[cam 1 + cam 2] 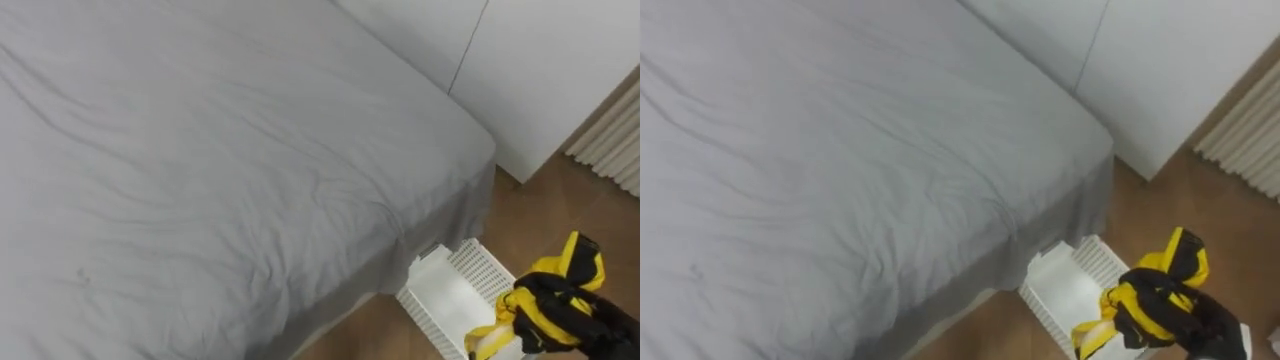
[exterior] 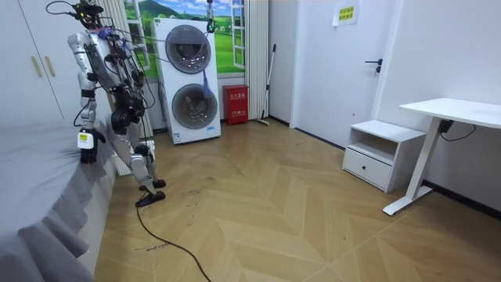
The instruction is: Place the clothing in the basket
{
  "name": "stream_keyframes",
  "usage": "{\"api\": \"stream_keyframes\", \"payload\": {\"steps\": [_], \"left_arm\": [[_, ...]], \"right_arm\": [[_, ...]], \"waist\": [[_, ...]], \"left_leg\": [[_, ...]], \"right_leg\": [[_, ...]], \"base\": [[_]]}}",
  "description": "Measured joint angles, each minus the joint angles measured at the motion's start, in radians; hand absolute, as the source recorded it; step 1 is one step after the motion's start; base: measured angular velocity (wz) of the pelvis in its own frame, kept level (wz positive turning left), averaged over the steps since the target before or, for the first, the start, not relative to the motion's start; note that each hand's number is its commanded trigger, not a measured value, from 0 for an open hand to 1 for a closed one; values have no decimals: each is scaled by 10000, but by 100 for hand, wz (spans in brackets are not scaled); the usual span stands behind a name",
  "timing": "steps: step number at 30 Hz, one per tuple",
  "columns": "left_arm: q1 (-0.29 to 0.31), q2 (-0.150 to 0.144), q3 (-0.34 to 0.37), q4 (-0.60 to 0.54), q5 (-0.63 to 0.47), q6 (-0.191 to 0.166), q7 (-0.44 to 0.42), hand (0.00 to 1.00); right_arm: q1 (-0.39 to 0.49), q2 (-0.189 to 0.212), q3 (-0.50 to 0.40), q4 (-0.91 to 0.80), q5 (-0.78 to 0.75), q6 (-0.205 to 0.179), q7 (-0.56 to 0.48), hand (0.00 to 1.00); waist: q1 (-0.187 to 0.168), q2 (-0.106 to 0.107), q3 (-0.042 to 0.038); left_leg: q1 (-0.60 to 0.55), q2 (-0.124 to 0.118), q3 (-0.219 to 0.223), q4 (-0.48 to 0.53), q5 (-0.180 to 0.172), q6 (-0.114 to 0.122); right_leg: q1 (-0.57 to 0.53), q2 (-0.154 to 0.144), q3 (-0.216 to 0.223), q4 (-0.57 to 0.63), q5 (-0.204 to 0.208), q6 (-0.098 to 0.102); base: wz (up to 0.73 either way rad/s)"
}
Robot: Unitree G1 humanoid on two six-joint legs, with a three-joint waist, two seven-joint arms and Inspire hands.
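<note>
A yellow-and-black garment (image 1: pixel 552 305) hangs over the white basket (image 1: pixel 447 298) beside the grey bed (image 1: pixel 220 170).

grey bed (image 1: pixel 200 160), herringbone wood floor (image 2: pixel 274 219) — stacked washers (image 2: pixel 192 82), white desk (image 2: pixel 454 117)

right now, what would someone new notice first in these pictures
A bunched yellow and black garment shows at the lower right, over a white slatted plastic basket on the wooden floor. Beside them a wide bed with a creased grey sheet spreads across the left of the eye views.

Grey bed (image 1: pixel 200 150), white slatted basket (image 1: pixel 445 300), yellow garment (image 1: pixel 578 265) (black patches), brown herringbone floor (image 2: pixel 274 211).
</note>
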Motion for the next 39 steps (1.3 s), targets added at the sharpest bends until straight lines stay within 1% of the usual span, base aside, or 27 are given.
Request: {"api": "stream_keyframes", "payload": {"steps": [1,2,4,5,8,10,11,13,14,15,18,21,24,27,28,29,30,31,33,35,37,39], "left_arm": [[-91,12,-107,9,-179,-13,17,0],[-96,23,-192,20,-238,-44,34,0],[-255,14,-435,62,-261,-154,42,0],[-285,16,-515,59,-264,-197,49,0],[-426,23,-667,104,-505,-385,64,0],[-476,22,-769,117,-540,-505,64,0],[-498,19,-786,116,-541,-524,61,0],[-630,9,-877,97,-541,-581,57,0],[-638,11,-882,52,-541,-593,59,0],[-642,11,-887,-1,-543,-645,65,0],[-644,13,-1065,-32,-554,-670,116,0],[-645,4,-1261,-36,-572,-705,100,0],[-649,4,-1412,-37,-587,-850,64,0],[-705,6,-1502,-47,-604,-867,70,0],[-734,7,-1535,-54,-605,-869,93,0],[-747,7,-1543,-59,-605,-869,102,0],[-767,4,-1546,-71,-607,-870,118,0],[-778,4,-1553,-99,-607,-870,125,0],[-777,7,-1542,-238,-609,-879,217,0],[-777,8,-1542,-339,-625,-948,322,0],[-777,13,-1549,-425,-645,-1097,380,0],[-777,13,-1550,-425,-646,-1134,410,0]], "right_arm": [[-147,-47,-38,78,123,-102,-109,100],[-234,-61,-38,121,184,-153,-183,100],[-703,-125,-1,637,546,-438,-398,100],[-806,-147,72,787,630,-501,-463,100],[-1461,-188,335,1498,665,-619,-794,100],[-1970,-208,366,2228,648,-706,-892,100],[-2067,-233,366,2390,650,-752,-893,100],[-2253,-457,377,2987,689,-775,-912,100],[-2264,-488,377,3052,708,-775,-931,100],[-2304,-522,381,3171,770,-777,-1001,100],[-2440,-527,382,3290,951,-810,-1134,100],[-2457,-533,380,3296,1182,-1037,-1239,100],[-2436,-614,383,3298,1443,-1178,-1253,100],[-2456,-650,389,3297,1488,-1187,-1360,100],[-2466,-650,401,3297,1488,-1188,-1420,84],[-2480,-650,409,3297,1488,-1188,-1446,44],[-2512,-653,420,3294,1488,-1196,-1470,0],[-2549,-654,439,3294,1500,-1201,-1535,0],[-2600,-673,444,3296,1561,-1206,-1569,0],[-2636,-702,444,3301,1572,-1222,-1642,0],[-2724,-799,467,3438,1603,-1320,-1661,0],[-2855,-840,465,3564,1594,-1388,-1712,0]], "waist": [[2,104,26],[2,131,44],[93,217,91],[111,222,95],[132,337,101],[184,496,88],[213,546,105],[484,655,92],[543,663,88],[691,674,89],[719,683,95],[777,659,113],[885,614,145],[923,599,154],[924,583,166],[926,575,172],[918,561,177],[927,560,177],[932,562,176],[928,559,178],[931,559,177],[933,558,179]], "left_leg": [[-197,-15,9,-1,36,58],[-290,-18,13,2,47,75],[-650,-98,10,51,69,110],[-767,-105,5,118,78,125],[-1274,-66,12,378,86,137],[-1522,-40,13,434,101,160],[-1574,-38,-1,441,116,178],[-1842,-114,-25,459,226,239],[-1909,-150,-30,460,261,248],[-2044,-173,-39,482,265,251],[-2285,-195,-149,511,329,281],[-2380,-193,-147,507,342,287],[-2417,-189,-174,508,342,288],[-2564,-203,-237,514,343,289],[-2642,-215,-277,513,343,289],[-2679,-222,-287,513,343,289],[-2768,-252,-297,517,344,290],[-2837,-299,-297,517,348,295],[-2945,-312,-307,525,352,300],[-2966,-324,-320,525,352,300],[-2965,-329,-307,524,352,300],[-2961,-333,-312,520,352,301]], "right_leg": [[-312,-20,23,244,-28,24],[-471,-26,51,378,-66,30],[-1018,-18,143,737,-118,36],[-1138,-21,153,793,-123,28],[-1630,-29,130,926,-120,0],[-1872,-37,55,969,-108,-20],[-1924,-48,31,976,-105,-24],[-2272,-142,-38,1215,-150,-40],[-2377,-173,-46,1299,-182,-38],[-2547,-189,-42,1419,-218,-41],[-2839,-307,-189,1665,-327,-65],[-2903,-327,-264,1651,-341,-76],[-2934,-345,-265,1648,-362,-69],[-3062,-374,-325,1670,-385,-67],[-3135,-386,-352,1704,-402,-70],[-3176,-392,-358,1734,-416,-71],[-3297,-413,-362,1818,-456,-67],[-3370,-419,-362,1833,-462,-67],[-3469,-434,-388,1890,-466,-68],[-3488,-465,-427,1915,-492,-65],[-3481,-509,-462,1931,-542,-46],[-3475,-524,-458,1919,-545,-40]], "base": [[-7],[-7],[-9],[-4],[3],[7],[7],[13],[12],[14],[18],[10],[0],[7],[10],[9],[5],[4],[2],[7],[7],[0]]}}
